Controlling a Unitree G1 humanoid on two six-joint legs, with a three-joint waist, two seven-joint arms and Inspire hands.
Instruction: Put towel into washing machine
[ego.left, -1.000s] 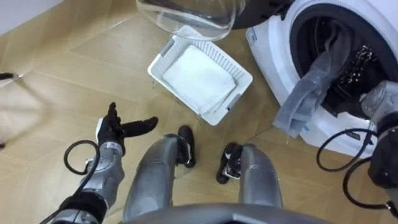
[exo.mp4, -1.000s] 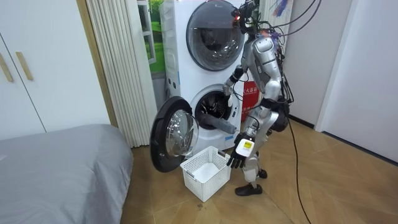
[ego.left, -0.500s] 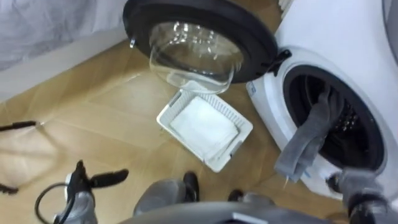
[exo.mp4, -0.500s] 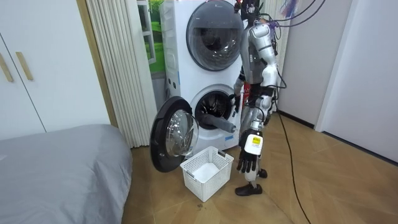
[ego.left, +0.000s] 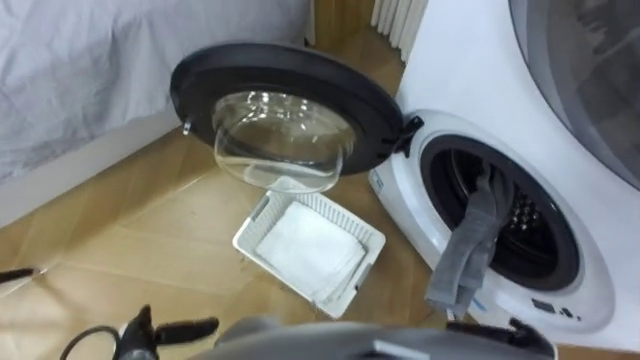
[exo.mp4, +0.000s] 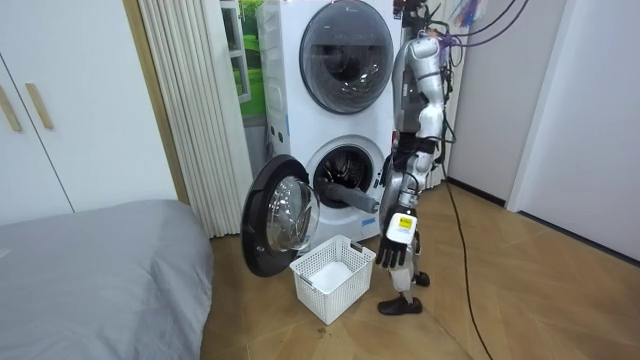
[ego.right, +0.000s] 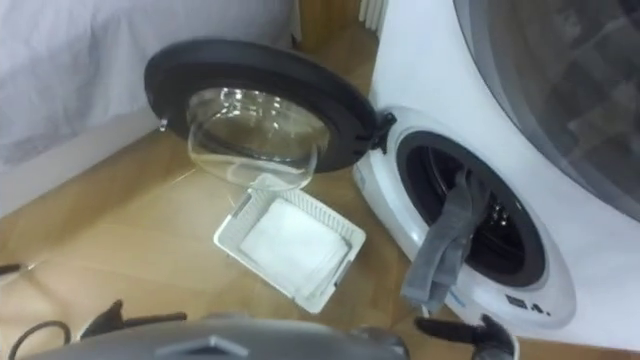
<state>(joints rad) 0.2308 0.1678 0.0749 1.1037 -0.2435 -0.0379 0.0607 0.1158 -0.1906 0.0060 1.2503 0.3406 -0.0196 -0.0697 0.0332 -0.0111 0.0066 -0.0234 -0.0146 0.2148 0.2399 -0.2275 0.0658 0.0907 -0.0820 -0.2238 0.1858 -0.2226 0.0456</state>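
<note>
The grey towel (ego.left: 462, 255), likely limp and light, hangs half out of the washing machine (ego.left: 590, 295) just beyond the spread, empty right robot hand (ego.right: 488, 338), best gathered at its dangling end; the left robot hand (ego.left: 147, 328) is likewise spread.

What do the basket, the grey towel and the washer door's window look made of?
Basket: white moulded plastic, matte, going by its slotted walls and stiff rim.
Towel: soft grey cloth, possibly terry. It drapes limp out of the drum.
Door window: probably clear glass, glossy with reflections, though clear plastic can't be ruled out.
Door ring: likely black plastic, with a dull sheen.
</note>
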